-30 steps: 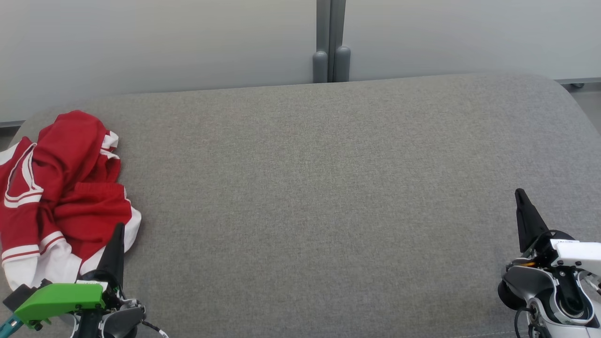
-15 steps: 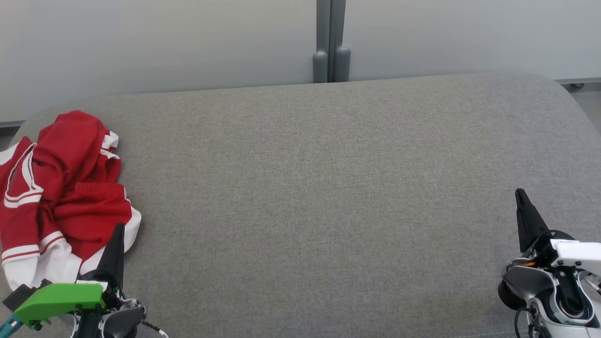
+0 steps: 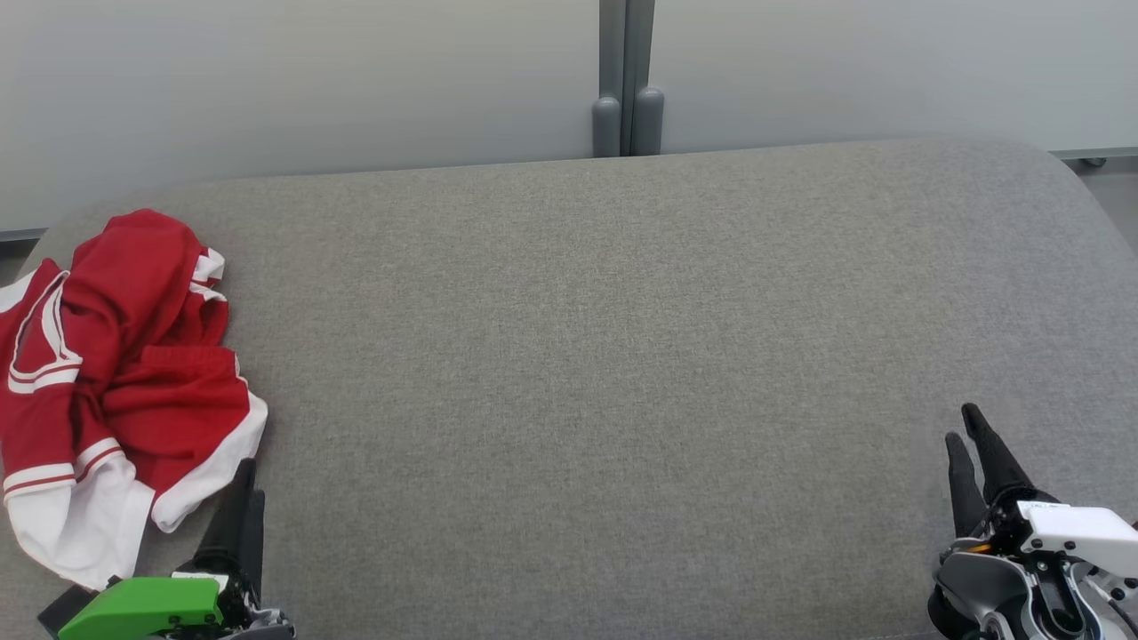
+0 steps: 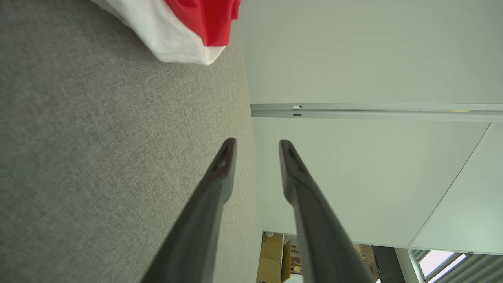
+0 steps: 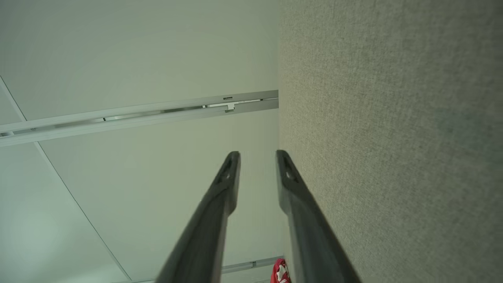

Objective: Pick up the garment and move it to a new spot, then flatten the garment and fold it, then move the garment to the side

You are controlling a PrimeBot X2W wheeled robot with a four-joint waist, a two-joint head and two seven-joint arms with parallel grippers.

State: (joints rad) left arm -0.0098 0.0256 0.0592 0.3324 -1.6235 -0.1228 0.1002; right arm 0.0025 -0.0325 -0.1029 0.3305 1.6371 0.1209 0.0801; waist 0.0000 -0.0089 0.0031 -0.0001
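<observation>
Step in hand, as judged: pick-up of the garment (image 3: 116, 373), not yet started. Crumpled red-and-white heap, just ahead and to the left of the left gripper (image 3: 249, 482), near its fingertips but apart from them; well apart from the right gripper (image 3: 961, 424), far across the grey cushion (image 3: 622, 356).

Left gripper: parted, nothing between the fingers. Right gripper: parted, likewise empty.

Next move, as judged: advance the left gripper forward and leftward over the nearest white hem, lower onto the cloth, close on a single bunch. Expect loose layers to drag; take a deep bite rather than an edge pinch.

Changed against a second ago: both pairs of fingers then pressed together, now separated; both grippers drawn back toward the near edge, one left fingertip still overlapping the hem's edge in the head view. Garment unmoved.
</observation>
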